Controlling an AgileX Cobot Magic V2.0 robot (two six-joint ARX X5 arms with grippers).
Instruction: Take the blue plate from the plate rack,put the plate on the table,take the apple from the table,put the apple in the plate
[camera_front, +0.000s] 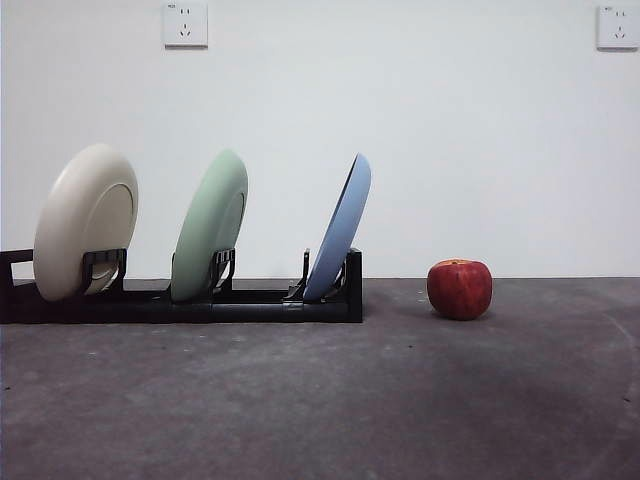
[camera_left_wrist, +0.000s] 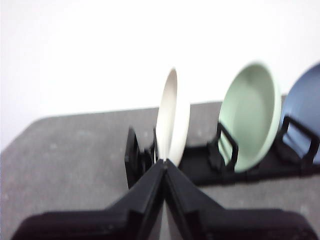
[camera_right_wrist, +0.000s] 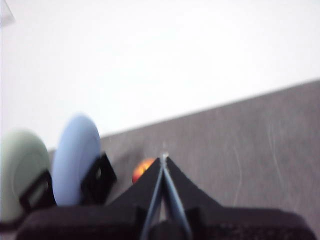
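no readable text, wall sockets (camera_front: 185, 24) carry marks too small to read

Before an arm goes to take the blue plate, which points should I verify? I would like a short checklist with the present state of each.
1. Blue plate stands in the end slot of the plate rack on the apple's side, leaning: ok.
2. Pale green plate is apart from the blue plate, with a gap for the jaws: ok.
3. Apple rests on the table, apart from the rack: ok.
4. Table in front of the rack is free for setting down the plate: ok.
5. Left gripper and right gripper both have jaws shut and hold nothing; a gripper must open before the grasp: not ok.
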